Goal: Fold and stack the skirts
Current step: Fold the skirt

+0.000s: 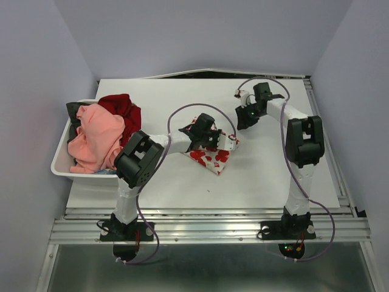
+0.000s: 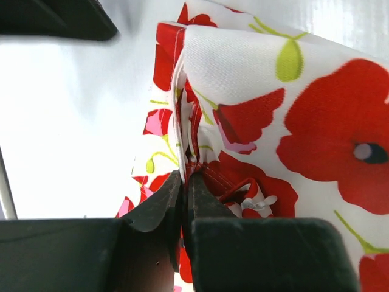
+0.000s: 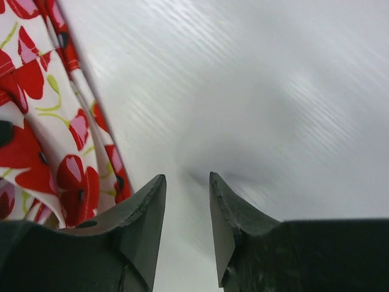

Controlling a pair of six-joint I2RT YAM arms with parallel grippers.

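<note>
The white skirt with red flower print point(image 1: 214, 159) lies bunched in the middle of the white table point(image 1: 267, 176). My left gripper point(image 1: 209, 141) is shut on a folded edge of it; in the left wrist view the jaws point(image 2: 186, 175) pinch the seam and the print point(image 2: 292, 121) fills the middle and right of the frame. My right gripper point(image 1: 242, 123) is open and empty just above the bare table to the skirt's right point(image 3: 187, 179), with the skirt's edge point(image 3: 36, 121) at its left. The salmon-pink skirt point(image 1: 97, 137) lies heaped in a bin.
A white bin point(image 1: 61, 161) stands at the table's left edge and holds the pink skirt, a dark red garment point(image 1: 121, 109) and a dark cloth point(image 1: 74, 112). Walls close in the table at the back and sides.
</note>
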